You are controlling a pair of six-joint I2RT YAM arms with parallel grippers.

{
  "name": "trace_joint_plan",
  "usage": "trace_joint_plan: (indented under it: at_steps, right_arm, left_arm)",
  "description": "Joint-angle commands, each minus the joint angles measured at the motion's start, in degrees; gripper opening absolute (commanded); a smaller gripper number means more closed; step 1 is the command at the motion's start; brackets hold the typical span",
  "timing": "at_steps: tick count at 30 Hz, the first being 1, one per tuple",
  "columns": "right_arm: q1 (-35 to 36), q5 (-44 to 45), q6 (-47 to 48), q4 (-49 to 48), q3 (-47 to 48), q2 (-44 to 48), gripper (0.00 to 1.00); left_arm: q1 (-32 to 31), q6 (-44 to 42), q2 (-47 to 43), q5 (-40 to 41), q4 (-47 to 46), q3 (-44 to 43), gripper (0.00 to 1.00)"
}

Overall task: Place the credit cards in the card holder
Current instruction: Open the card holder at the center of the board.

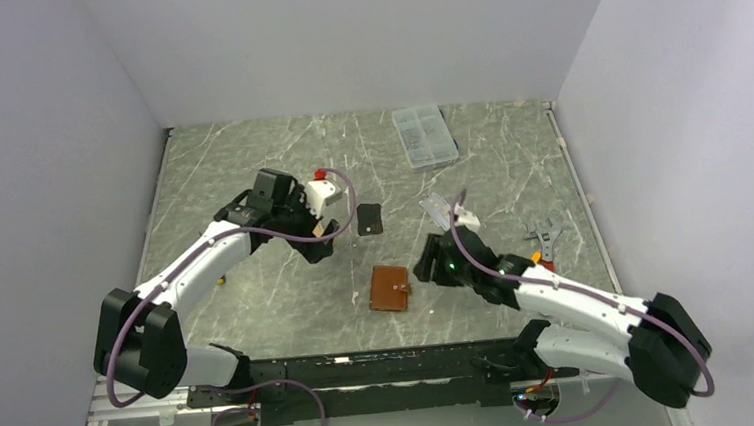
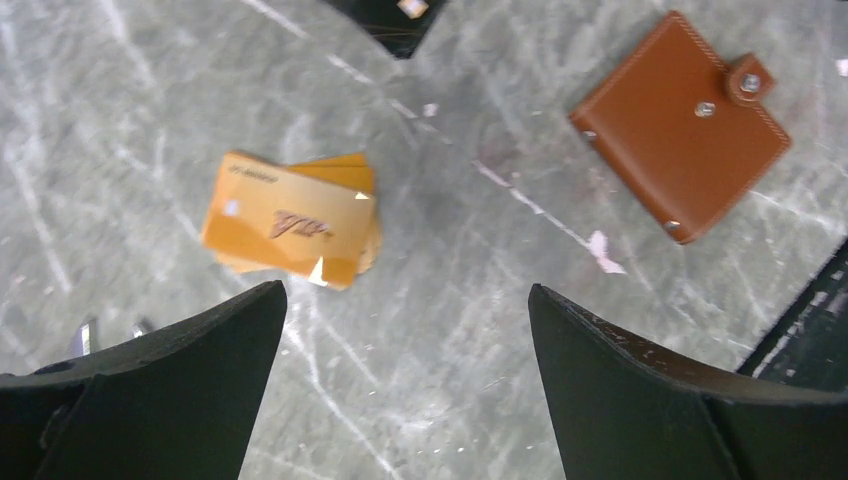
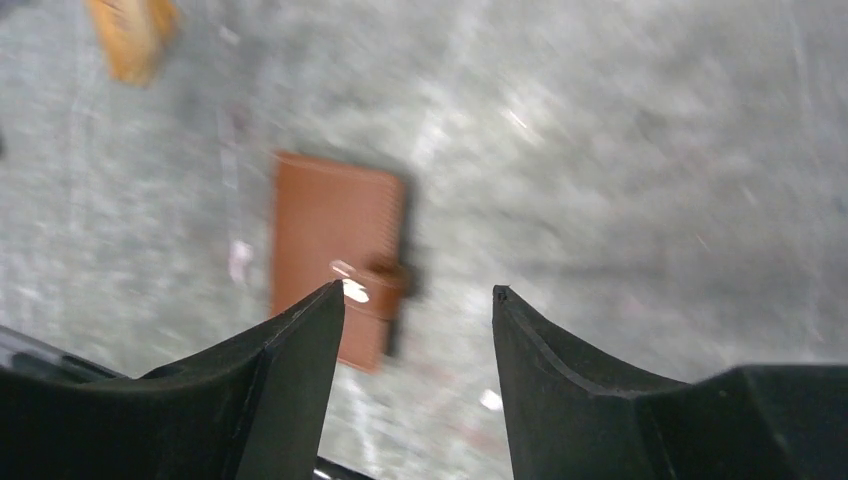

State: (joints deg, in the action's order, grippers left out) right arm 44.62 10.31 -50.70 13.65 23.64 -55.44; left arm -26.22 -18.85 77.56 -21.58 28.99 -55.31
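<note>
The orange-tan credit cards lie overlapped on the marble table, just ahead of my left gripper, which is open and empty above the table. A black card and a silver-grey card lie flat further back. The brown leather card holder is shut with its snap tab fastened and lies flat; it also shows in the left wrist view as the card holder. My right gripper is open and empty, hovering just right of the card holder, whose tab end sits behind my left fingertip.
A clear plastic compartment box stands at the back of the table. A small metal tool lies at the right, near the right arm. The table's metal rail runs along the near edge.
</note>
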Motion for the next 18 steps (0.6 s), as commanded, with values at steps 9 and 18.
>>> trace_joint_plan:
  at_steps: [9,18]
  right_arm:
    - [-1.72,-14.50,16.15,-10.09,37.54,-35.15,0.54]
    - [-6.43,-29.37,13.56,-18.15,49.83,-53.90,0.53]
  left_arm:
    - [12.79,-9.97,3.69,1.96,-5.74,-2.01,0.82]
    - [16.80,-19.91,6.77,0.59,-11.16,0.91,0.94]
